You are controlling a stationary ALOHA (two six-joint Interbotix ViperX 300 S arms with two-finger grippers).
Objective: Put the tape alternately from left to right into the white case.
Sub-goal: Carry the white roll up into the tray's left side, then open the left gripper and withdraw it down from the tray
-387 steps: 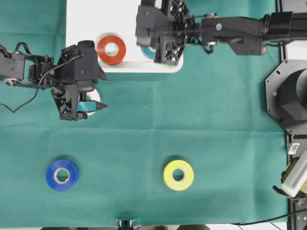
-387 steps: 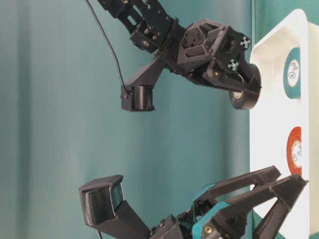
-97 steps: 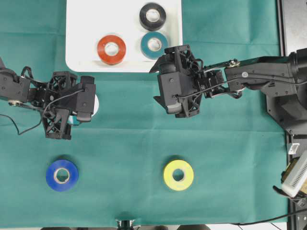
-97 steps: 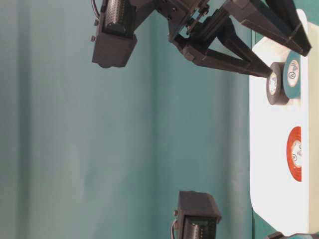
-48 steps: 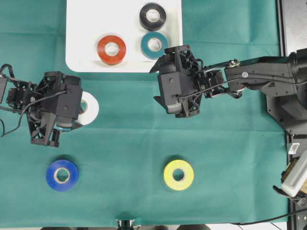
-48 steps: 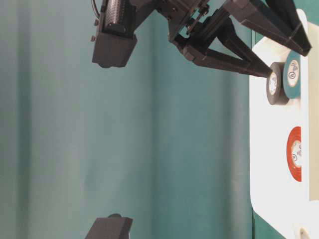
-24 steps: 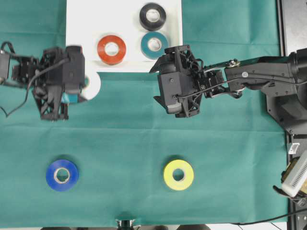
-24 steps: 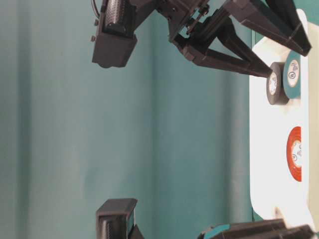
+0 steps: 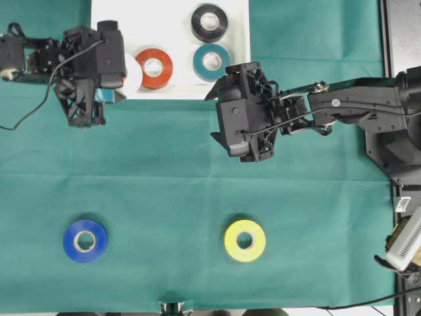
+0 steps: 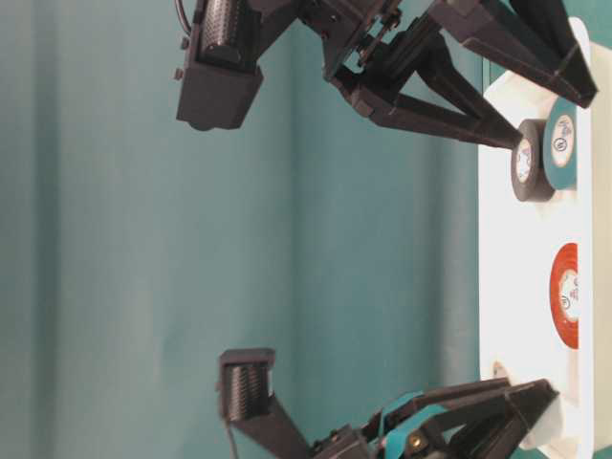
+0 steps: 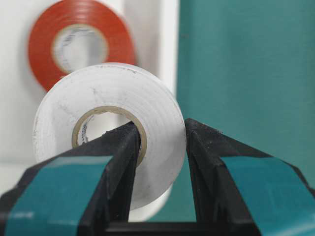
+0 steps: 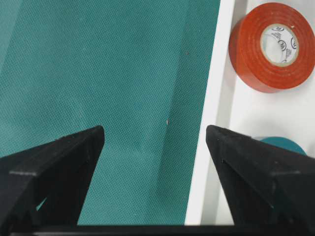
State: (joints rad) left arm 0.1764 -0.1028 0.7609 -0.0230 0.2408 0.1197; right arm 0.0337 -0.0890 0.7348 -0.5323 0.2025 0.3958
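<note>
While my left tool (image 11: 160,147) pinches white tape (image 11: 110,128) through its core wall: light, stiff, glossy; right tool (image 12: 155,147) gapes empty.

From my feed the bench (image 9: 197,197) is covered w/ a green cloth (image 9: 309,263), faint fold creases across it. Light is even, soft shadows only. Cloth ends on the right side, where I see a black frame strip (image 9: 388,33) and grey surface beyond it. A pale ridged item (image 9: 404,243) sits at the right edge, can't tell what. Walls, floor, windows not in view.
</note>
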